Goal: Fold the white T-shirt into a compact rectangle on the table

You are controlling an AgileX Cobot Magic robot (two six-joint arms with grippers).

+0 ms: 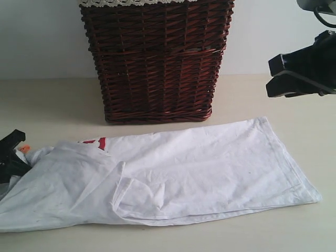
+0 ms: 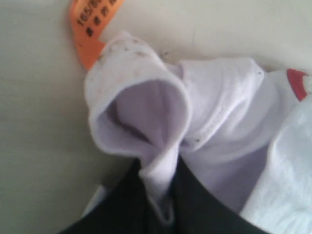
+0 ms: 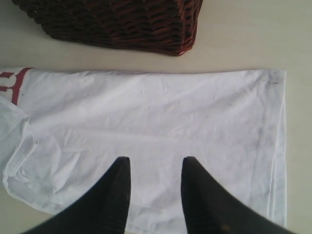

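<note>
The white T-shirt (image 1: 173,173) lies folded lengthwise across the table (image 1: 47,105), its red print (image 1: 97,143) peeking out near the left end. At that left end my left gripper (image 1: 18,160) is shut on a bunched fold of the shirt's neck area (image 2: 156,175), with cloth pinched between both black fingers (image 2: 124,204). An orange size tag (image 2: 90,29) hangs from the collar. My right gripper (image 3: 155,163) hovers open above the shirt's lower half (image 3: 161,122), nothing between its fingers; in the exterior view it is raised at the right edge (image 1: 275,76).
A dark red-brown wicker basket (image 1: 157,63) with a lace-trimmed liner stands behind the shirt at the table's back. Bare table lies in front of the shirt and to the right of its hem (image 1: 315,152).
</note>
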